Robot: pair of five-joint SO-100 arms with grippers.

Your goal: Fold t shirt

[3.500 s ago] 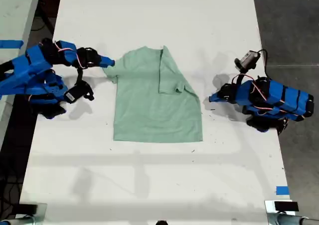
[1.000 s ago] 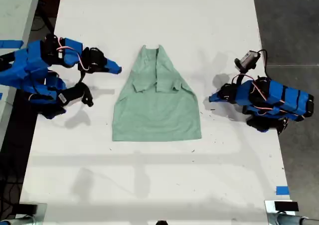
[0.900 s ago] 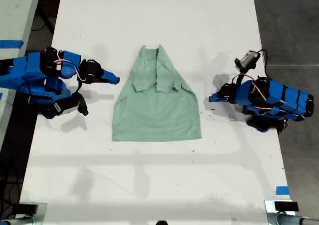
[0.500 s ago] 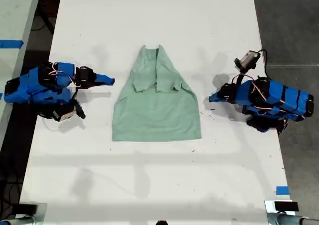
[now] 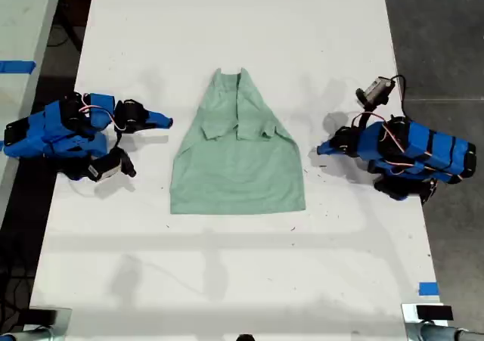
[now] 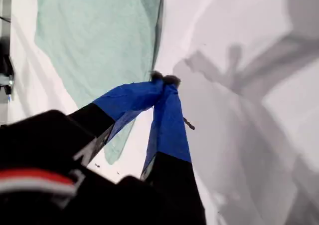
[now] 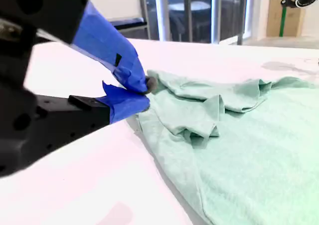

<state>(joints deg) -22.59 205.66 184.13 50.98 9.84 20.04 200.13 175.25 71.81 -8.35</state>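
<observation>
Exterior view: t shirt lies on table; both pincers closed, empty.

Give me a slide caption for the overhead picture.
Pale green t-shirt, both sleeves folded in, lying on a white table between two blue robot arms.

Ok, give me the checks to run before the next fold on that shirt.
1. Both sleeves turned in on the t-shirt: ok.
2. Sleeve folds lying flat: not ok, they look rumpled in the second wrist view.
3. My first gripper free of cloth: ok, shut and empty, just off the shirt's side edge.
4. My second gripper free of cloth: ok, shut with nothing between the jaws; whether the tips touch the shirt's edge, cannot tell.
5. Bottom hem straight: ok in the exterior view.
6. Bare table around the shirt: ok.
</observation>
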